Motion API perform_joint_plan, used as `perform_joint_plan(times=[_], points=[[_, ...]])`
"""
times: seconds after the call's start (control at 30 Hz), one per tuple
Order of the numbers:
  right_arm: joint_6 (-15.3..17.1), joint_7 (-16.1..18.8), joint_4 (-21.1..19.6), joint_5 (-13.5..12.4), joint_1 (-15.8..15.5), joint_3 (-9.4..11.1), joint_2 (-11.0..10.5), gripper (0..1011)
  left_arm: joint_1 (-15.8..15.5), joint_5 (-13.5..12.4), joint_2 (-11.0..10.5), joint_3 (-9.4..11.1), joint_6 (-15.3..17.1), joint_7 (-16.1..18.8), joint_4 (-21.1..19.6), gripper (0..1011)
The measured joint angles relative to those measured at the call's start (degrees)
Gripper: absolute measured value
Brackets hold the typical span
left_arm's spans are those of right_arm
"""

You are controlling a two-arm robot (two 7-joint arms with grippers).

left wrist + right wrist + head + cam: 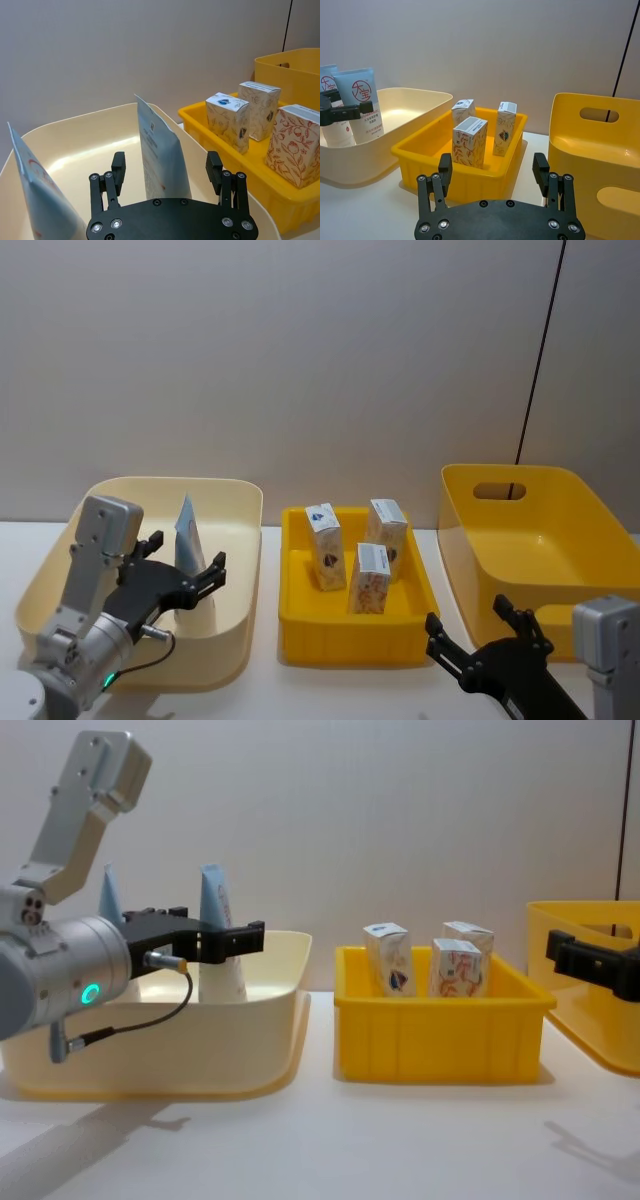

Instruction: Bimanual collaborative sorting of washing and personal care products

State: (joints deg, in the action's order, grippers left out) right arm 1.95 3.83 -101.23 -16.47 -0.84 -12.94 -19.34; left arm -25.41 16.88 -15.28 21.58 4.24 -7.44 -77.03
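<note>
Two light-blue tubes stand upright in the cream bin (240,540). One tube (160,155) is between the spread fingers of my open left gripper (166,172), and no finger touches it. The other tube (40,195) stands beside the gripper. In the head view, the left gripper (183,555) is inside the bin at the tube (189,535). Three white cartons (325,532) (387,525) (369,578) stand in the small yellow tray (300,625). My right gripper (468,618) hovers open and empty near the table's front, right of the tray.
A large yellow bin (540,530) with a handle slot stands at the right, close to the right gripper. The cream bin, the tray and the yellow bin form a row along the wall. Bare white table lies in front of them.
</note>
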Motion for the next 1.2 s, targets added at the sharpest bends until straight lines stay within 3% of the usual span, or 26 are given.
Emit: perform_joint_plan(times=[0.2,0.63,0.77,0.9,1.2], points=[[0.00,0.00,0.00,0.00,0.00,0.00,0.00,1001,-1.34,-0.06,0.85,0.18,-0.07,-0.47,2.01,945],[0.00,0.00,0.00,0.00,0.00,0.00,0.00,1001,-2.80,-0.20,1.72,0.36,-0.19,-0.96,4.18,537],[0.00,0.00,0.00,0.00,0.00,0.00,0.00,1001,-2.92,-0.23,1.83,0.38,-0.20,-1.03,4.36,455],[0.00,0.00,0.00,0.00,0.00,0.00,0.00,1001,-2.89,-0.27,1.85,0.31,-0.31,-1.21,4.35,299],[0.00,0.00,0.00,0.00,0.00,0.00,0.00,1001,-2.80,-0.11,1.37,-0.18,-2.72,-3.40,4.08,227]])
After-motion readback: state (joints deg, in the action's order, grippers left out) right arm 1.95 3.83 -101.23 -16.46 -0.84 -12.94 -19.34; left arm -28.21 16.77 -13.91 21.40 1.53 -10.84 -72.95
